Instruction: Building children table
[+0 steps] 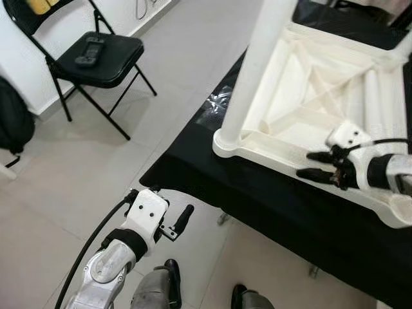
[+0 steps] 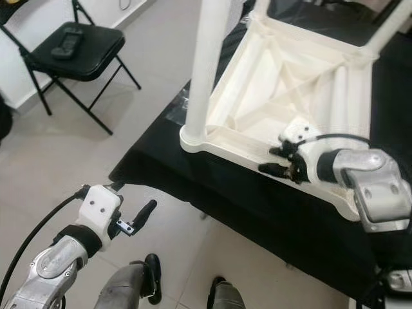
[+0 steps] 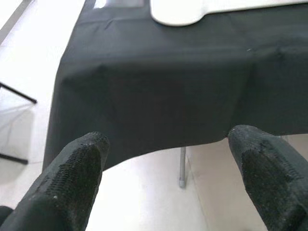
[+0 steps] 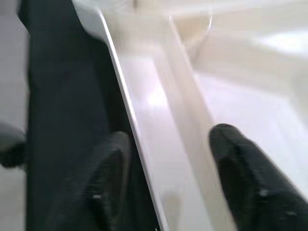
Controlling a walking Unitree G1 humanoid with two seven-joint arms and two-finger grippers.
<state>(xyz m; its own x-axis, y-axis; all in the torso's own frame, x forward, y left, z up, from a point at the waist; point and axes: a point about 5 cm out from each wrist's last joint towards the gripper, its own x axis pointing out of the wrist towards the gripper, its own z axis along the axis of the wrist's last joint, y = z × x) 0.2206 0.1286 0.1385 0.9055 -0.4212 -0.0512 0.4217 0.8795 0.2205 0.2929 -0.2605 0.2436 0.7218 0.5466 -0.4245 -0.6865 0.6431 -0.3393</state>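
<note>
The right gripper sits at the near edge of the upturned white tabletop, its two black fingers spread apart with the rim running between them: one finger lies outside over the black cloth, the other inside over the ribbed underside. The jaws straddle that edge and are not yet pressed shut on it; whether a pad is actually touching the plastic is hard to tell, since the right wrist view is soft.

The left gripper hangs out in front of the work table, just off its near corner and over the tiled floor. Its fingers are wide open and hold nothing, and its wrist view looks slightly down at the draped black cloth and a metal table leg.

The tabletop lies upside down on the black-covered work table, near its left corner. One white leg stands upright in the near-left corner socket, and another leg rises at the far right corner. The near-right corner beside the right arm looks bare, so I judge the build about half done, with at least one leg to fit and the table then to be turned over.

A black folding chair stands well apart on the floor to the left, with a remote on its seat.
</note>
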